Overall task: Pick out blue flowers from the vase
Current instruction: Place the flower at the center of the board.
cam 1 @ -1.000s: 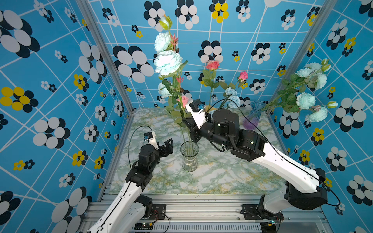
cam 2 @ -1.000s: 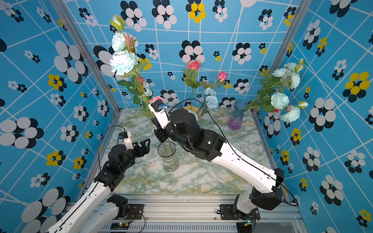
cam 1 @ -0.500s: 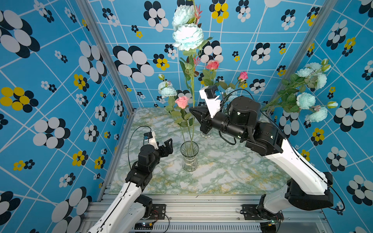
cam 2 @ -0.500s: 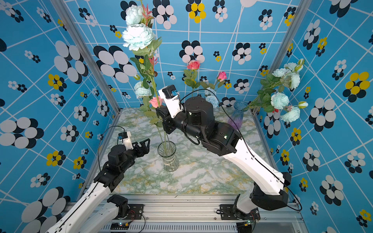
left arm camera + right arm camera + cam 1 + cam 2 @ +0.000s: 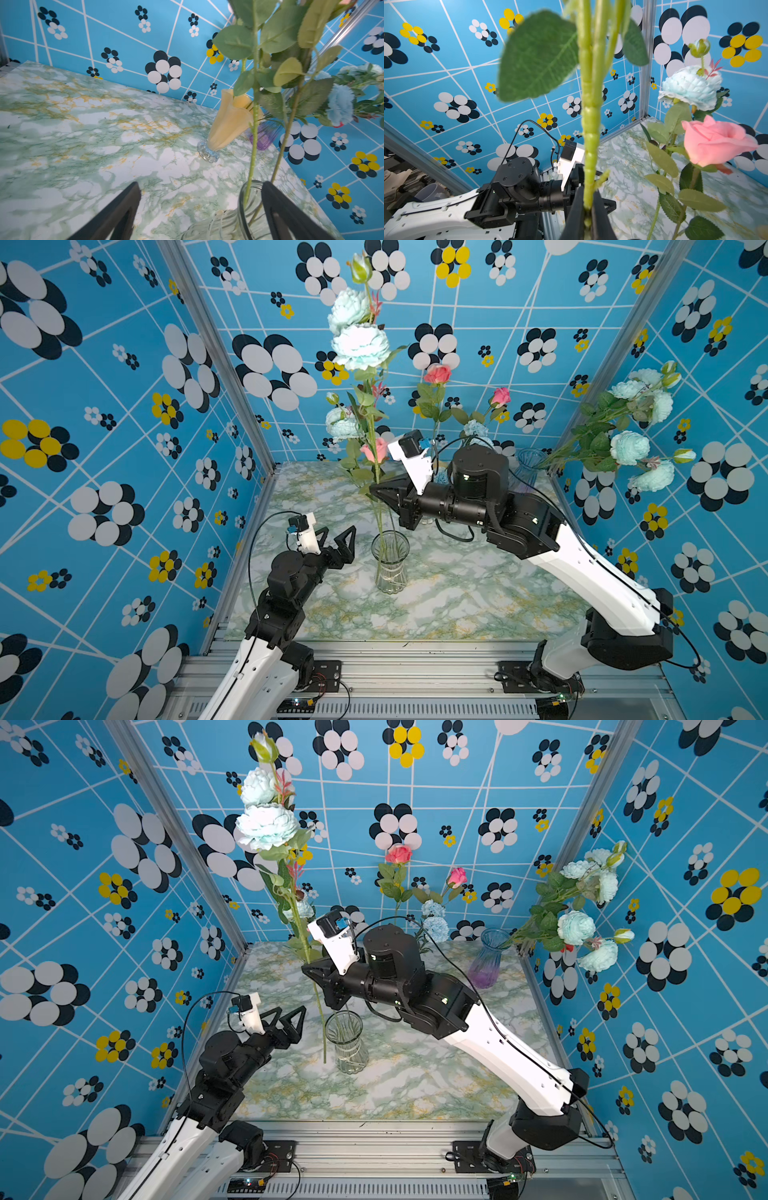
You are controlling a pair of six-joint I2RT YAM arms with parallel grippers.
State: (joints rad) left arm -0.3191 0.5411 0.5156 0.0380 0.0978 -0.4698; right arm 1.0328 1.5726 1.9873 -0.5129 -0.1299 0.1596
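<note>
My right jaws clamp the stem of a tall blue peony spray [image 5: 359, 346], upright by the clear vase [image 5: 390, 560] on the bench [image 5: 457, 605] — my left jaws stand apart nearby.

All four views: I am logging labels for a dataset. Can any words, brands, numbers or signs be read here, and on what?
None: no text is readable in any view.
The blue flower-patterned wallpaper carries only shapes and lines; the clear glass vase, the purple-tinted glass vase and the white robot arm shell show no print.
</note>
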